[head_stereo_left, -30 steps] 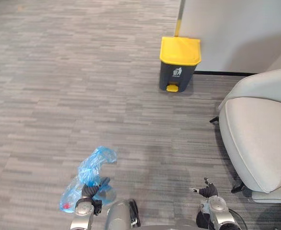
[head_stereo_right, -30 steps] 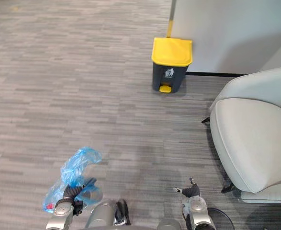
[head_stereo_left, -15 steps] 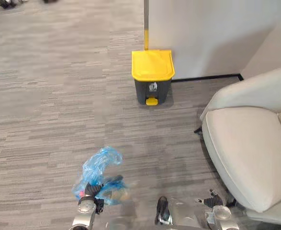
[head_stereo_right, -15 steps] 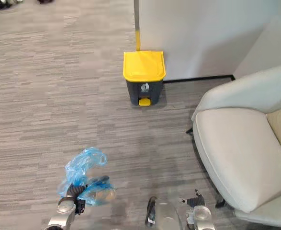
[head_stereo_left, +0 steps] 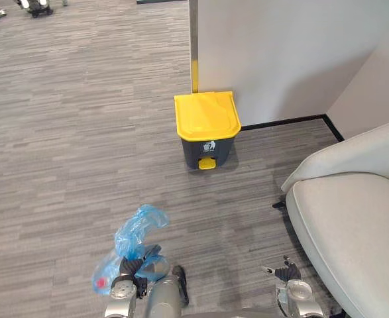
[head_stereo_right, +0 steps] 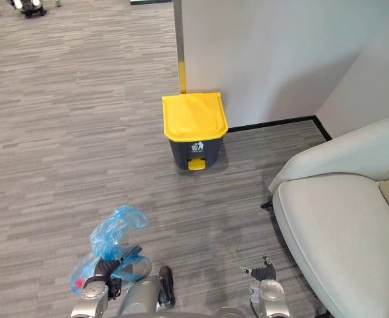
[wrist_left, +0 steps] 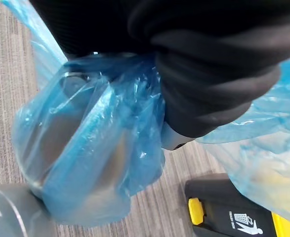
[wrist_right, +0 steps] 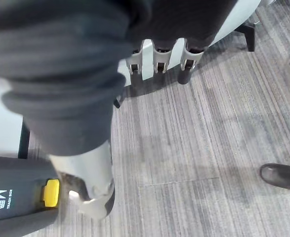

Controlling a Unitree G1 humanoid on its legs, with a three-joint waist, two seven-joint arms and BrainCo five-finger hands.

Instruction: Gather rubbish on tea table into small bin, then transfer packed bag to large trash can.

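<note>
Whole view has shifted since the earlier frame, so my head camera moved, not the objects; the yellow-lidded pedal bin [head_stereo_left: 207,126] now sits nearer the middle of the view, against the wall corner.

Step in hand: carrying the packed bag to the large can. Tabletop gathering appears done.

Left hand [head_stereo_left: 129,277]: fingers curled tight round the neck of the blue rubbish bag [head_stereo_left: 136,228], which hangs low at my left, above the carpet [head_stereo_left: 61,146] and well apart from the bin.

Right hand [head_stereo_left: 288,275]: fingers straight and relaxed, holding nothing, low at my right beside the cream armchair [head_stereo_left: 353,232].

Bag condition: thin translucent blue film, crumpled, its loose top flaring above my grip. A small red item shows through the lower part; the other contents I cannot identify.

Next move, in my judgement: close the remaining gap. The lid is down, so it must be raised, by the yellow pedal [head_stereo_left: 207,163] or my free hand, before release.
</note>
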